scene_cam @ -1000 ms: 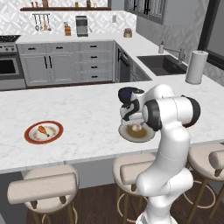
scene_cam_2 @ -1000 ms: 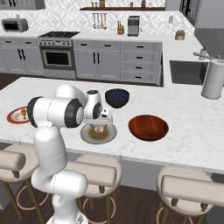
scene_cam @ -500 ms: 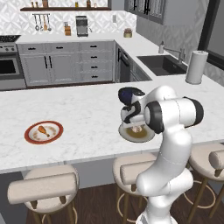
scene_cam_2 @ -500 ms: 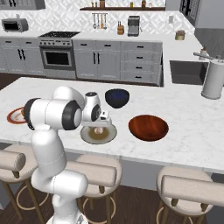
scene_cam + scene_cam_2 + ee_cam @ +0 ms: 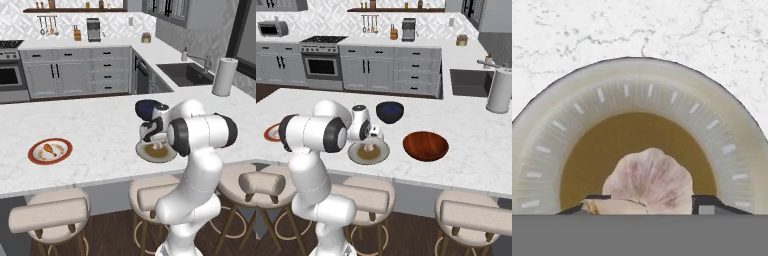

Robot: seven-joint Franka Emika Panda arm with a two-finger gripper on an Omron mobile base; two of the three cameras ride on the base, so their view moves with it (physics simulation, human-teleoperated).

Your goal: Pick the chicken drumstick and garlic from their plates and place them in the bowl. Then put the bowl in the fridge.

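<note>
The garlic (image 5: 647,180), off-white with a pink tinge, lies on the brown centre of the grey-rimmed plate (image 5: 637,85). My gripper (image 5: 647,202) is down over it, one dark fingertip (image 5: 709,204) pressed against each side. The same plate (image 5: 356,156) sits near the counter's front edge, with the garlic (image 5: 370,148) under my hand (image 5: 372,140). The reddish-brown bowl (image 5: 426,145) stands empty just to the right. The chicken drumstick (image 5: 49,148) lies on the red-rimmed plate (image 5: 35,156) far to the left. The fridge is out of view.
A dark blue bowl (image 5: 389,111) stands just behind the grey-rimmed plate. A paper towel roll (image 5: 499,92) and the sink (image 5: 187,73) are at the far right. Padded stools (image 5: 471,215) line the counter's front edge.
The fingers have closed in from wide open onto the garlic's sides. The hand has settled slightly lower over the plate.
</note>
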